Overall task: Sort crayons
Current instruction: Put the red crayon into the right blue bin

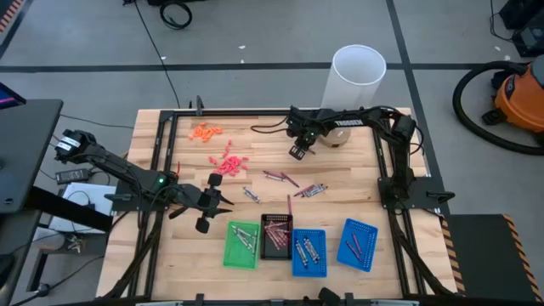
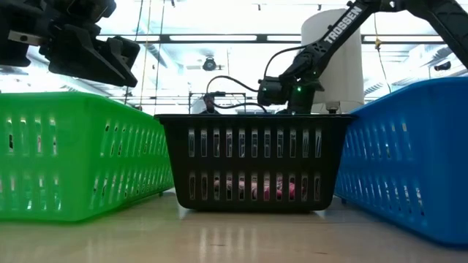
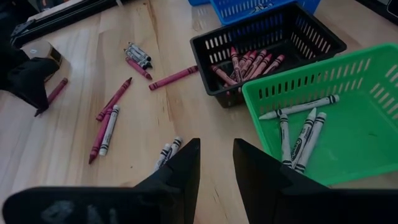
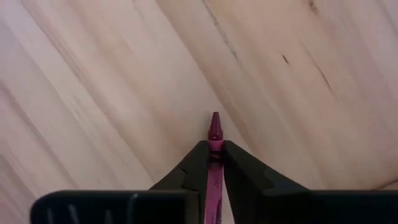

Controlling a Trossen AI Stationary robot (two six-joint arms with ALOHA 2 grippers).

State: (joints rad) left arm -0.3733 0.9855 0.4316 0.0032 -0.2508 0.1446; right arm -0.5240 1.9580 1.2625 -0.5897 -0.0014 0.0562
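My right gripper (image 4: 216, 160) is shut on a dark maroon crayon (image 4: 214, 130) over the bare wood at the table's far middle (image 1: 297, 151). My left gripper (image 3: 216, 155) is open and empty, above the table left of the trays (image 1: 223, 202). Grey crayons (image 3: 303, 127) lie in the green tray (image 3: 367, 81). Pinkish-red crayons (image 3: 249, 62) lie in the black tray (image 3: 311, 34). Loose maroon and grey crayons (image 3: 109, 121) lie flat on the table between the grippers. My right gripper pinches the maroon crayon between its two fingers (image 4: 198, 163), which lie along it. The pointed tip (image 4: 215, 121) sticks out past the fingertips, toward the wood. Whether the tip touches the table, I cannot tell.
Two blue trays (image 1: 308, 252) (image 1: 358, 245) with a few crayons stand right of the black tray at the near edge. Orange bits (image 1: 204, 132) and coral-pink bits (image 1: 228, 163) lie at the far left. A white cylinder (image 1: 355, 76) stands beyond the far edge.
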